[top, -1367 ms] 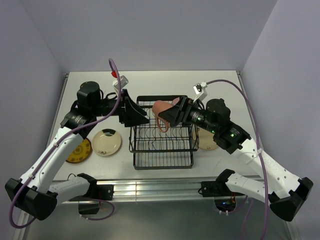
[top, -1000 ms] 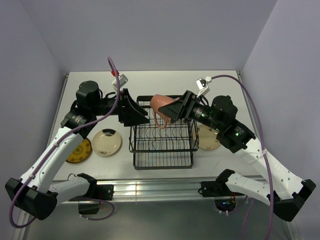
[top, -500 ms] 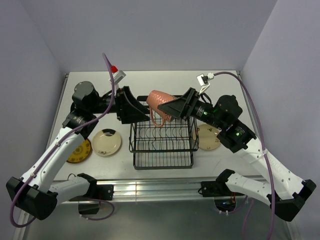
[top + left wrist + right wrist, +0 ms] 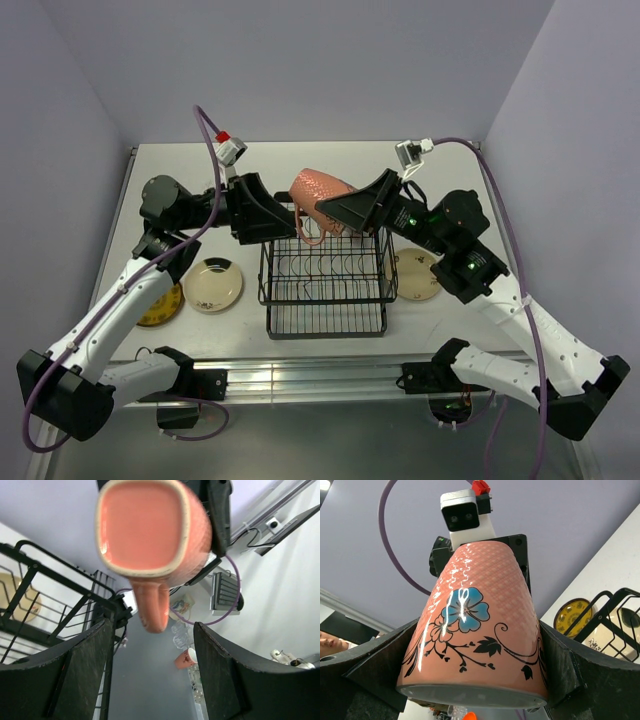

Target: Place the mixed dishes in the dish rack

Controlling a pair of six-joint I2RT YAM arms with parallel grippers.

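My right gripper (image 4: 345, 210) is shut on the pinkish mug (image 4: 317, 192) and holds it tilted on its side, high above the far edge of the black dish rack (image 4: 325, 290). In the right wrist view the mug (image 4: 475, 630), with a blue flower, sits between my fingers (image 4: 370, 665). My left gripper (image 4: 268, 212) is open just left of the mug. In the left wrist view the mug's base (image 4: 145, 525) faces the camera, handle hanging down. A cream plate (image 4: 213, 284) and the yellow plate (image 4: 156, 305) lie left of the rack. Another cream plate (image 4: 415, 277) lies right of it. The bowl is out of view.
The rack stands in the middle of the white table (image 4: 300, 160), with its upright prongs showing and nothing seen in its slots. Grey walls close in the back and both sides. The arms' bases and a metal rail (image 4: 310, 375) run along the near edge.
My right gripper has lifted the mug up, tilting it more. My left gripper has risen too and stays beside the mug.
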